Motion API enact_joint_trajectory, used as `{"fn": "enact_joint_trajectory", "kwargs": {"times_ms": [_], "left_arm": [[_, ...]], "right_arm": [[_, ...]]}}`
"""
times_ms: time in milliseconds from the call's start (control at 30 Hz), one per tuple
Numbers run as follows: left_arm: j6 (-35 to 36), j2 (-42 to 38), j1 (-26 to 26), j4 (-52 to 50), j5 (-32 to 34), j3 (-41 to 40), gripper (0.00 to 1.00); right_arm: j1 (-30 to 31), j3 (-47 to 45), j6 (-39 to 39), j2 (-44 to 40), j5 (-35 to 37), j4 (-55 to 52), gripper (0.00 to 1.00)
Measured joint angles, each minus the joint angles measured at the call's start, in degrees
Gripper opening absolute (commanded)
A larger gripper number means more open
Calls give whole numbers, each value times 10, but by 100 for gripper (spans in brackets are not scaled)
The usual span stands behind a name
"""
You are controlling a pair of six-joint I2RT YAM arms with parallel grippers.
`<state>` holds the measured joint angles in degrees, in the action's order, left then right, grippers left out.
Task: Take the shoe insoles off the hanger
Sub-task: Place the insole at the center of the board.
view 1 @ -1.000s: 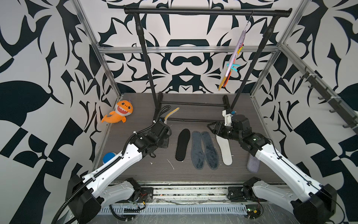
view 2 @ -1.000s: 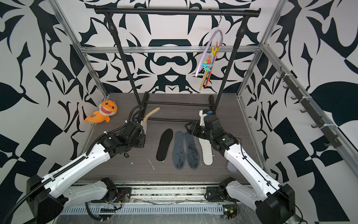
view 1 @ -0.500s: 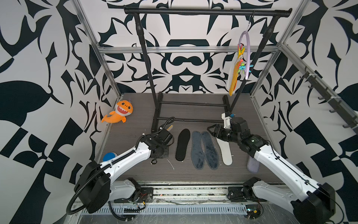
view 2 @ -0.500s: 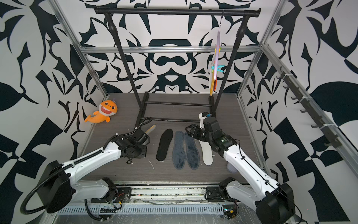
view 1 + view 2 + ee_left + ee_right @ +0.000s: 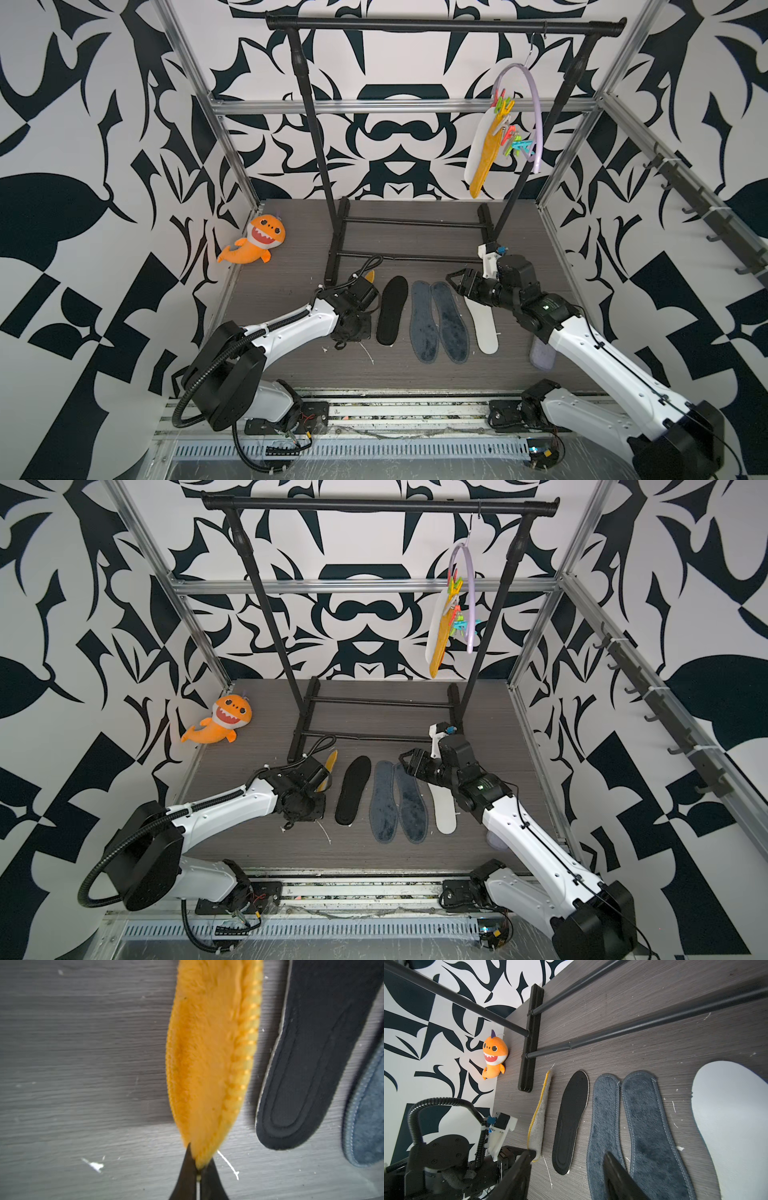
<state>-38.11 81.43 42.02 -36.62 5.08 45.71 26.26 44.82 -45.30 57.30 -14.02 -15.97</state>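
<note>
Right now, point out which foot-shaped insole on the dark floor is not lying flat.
The fuzzy orange insole, pinched at one end by the left gripper, stands on edge; the black insole, two fuzzy grey-blue insoles and white insole lie flat.

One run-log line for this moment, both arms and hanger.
left end effector: shut on orange insole, low beside black insole | right end effector: open, empty, by grey-blue pair | hanger: holds white insole and second orange insole
</note>
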Motion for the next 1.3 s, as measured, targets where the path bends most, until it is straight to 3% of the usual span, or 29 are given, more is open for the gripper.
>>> {"fn": "enact_joint_trajectory", "kwargs": {"times_ms": [567, 1300], "left_arm": [[0, 35, 1, 44, -32, 0, 0], [4, 11, 7, 42, -43, -4, 52]], "right_arm": [[0, -17, -10, -4, 0, 7, 59], [0, -19, -11, -7, 5, 7, 62]]}}
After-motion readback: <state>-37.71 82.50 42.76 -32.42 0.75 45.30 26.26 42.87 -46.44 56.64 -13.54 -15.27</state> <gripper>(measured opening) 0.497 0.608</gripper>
